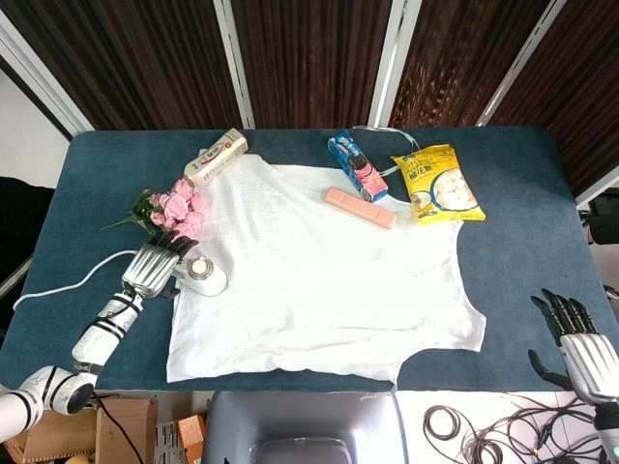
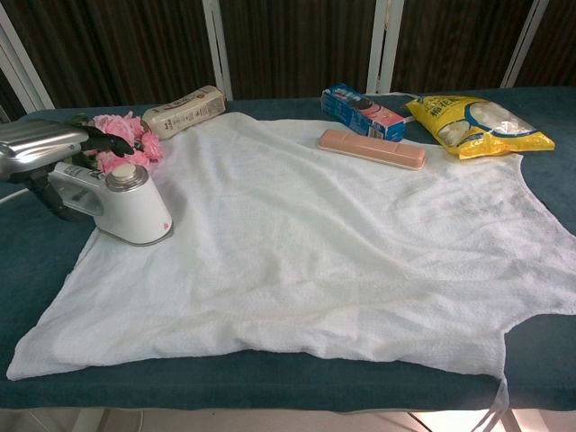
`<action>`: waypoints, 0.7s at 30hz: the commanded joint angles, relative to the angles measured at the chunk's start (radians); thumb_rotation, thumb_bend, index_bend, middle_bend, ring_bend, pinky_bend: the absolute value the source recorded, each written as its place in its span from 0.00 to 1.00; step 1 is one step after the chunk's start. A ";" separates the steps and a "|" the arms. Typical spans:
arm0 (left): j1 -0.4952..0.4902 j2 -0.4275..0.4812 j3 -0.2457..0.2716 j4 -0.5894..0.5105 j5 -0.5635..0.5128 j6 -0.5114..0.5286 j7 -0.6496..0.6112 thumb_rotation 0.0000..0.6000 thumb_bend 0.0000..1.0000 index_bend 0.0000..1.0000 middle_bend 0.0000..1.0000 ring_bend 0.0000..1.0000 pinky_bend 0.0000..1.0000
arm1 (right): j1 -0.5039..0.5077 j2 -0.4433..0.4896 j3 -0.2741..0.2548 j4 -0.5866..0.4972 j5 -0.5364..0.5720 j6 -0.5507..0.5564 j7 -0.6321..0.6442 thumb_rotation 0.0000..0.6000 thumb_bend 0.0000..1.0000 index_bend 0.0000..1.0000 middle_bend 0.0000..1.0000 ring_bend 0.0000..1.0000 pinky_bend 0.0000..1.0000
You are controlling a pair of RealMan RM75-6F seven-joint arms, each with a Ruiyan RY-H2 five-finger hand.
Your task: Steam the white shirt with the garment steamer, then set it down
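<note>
The white shirt (image 1: 319, 275) lies spread flat over the middle of the blue surface (image 1: 513, 280), wrinkled, with its lower hem near the front edge. The garment steamer (image 2: 126, 205), white with a metal cap on top, stands upright on the shirt's left edge. The left hand (image 1: 155, 266) is open around the steamer's handle from the outer side, its dark fingers (image 1: 182, 247) stretched out above it, so it is not yet holding the steamer. A white cord (image 1: 68, 282) trails back from this hand across the surface toward the left edge.

Just beyond the left hand lies a bunch of pink flowers (image 1: 174, 207), nearly touching the fingers. Farther out from it, at the shirt's far left corner, sits a cream-coloured packet (image 1: 217, 157). A flat pink case (image 1: 359, 207) rests on the shirt's far edge, well to the inner side of the left hand. Beside the case lie a blue carton (image 1: 356, 165) and a yellow snack bag (image 1: 438, 184).

The right hand (image 1: 573, 340) hangs off the surface's near right corner, well apart from the shirt, holding nothing, fingers spread and pointing up.
</note>
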 commanded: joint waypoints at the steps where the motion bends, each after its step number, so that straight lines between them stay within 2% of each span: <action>1: -0.002 0.000 0.003 0.003 0.005 -0.001 -0.005 1.00 0.10 0.20 0.19 0.10 0.14 | 0.000 0.000 0.000 0.000 0.002 -0.002 -0.002 1.00 0.36 0.00 0.00 0.00 0.00; 10: -0.014 -0.041 0.023 0.106 0.031 -0.022 -0.043 1.00 0.16 0.36 0.27 0.18 0.19 | 0.000 0.004 -0.001 0.000 0.004 -0.004 0.002 1.00 0.36 0.00 0.00 0.00 0.00; 17: -0.025 -0.069 0.023 0.172 0.025 -0.050 -0.069 1.00 0.16 0.36 0.27 0.19 0.21 | 0.000 0.003 -0.002 -0.001 0.009 -0.011 -0.004 1.00 0.36 0.00 0.00 0.00 0.00; 21: -0.027 -0.078 0.028 0.198 0.030 -0.054 -0.077 1.00 0.16 0.39 0.32 0.23 0.26 | -0.001 0.003 0.000 0.000 0.016 -0.011 -0.004 1.00 0.36 0.00 0.00 0.00 0.00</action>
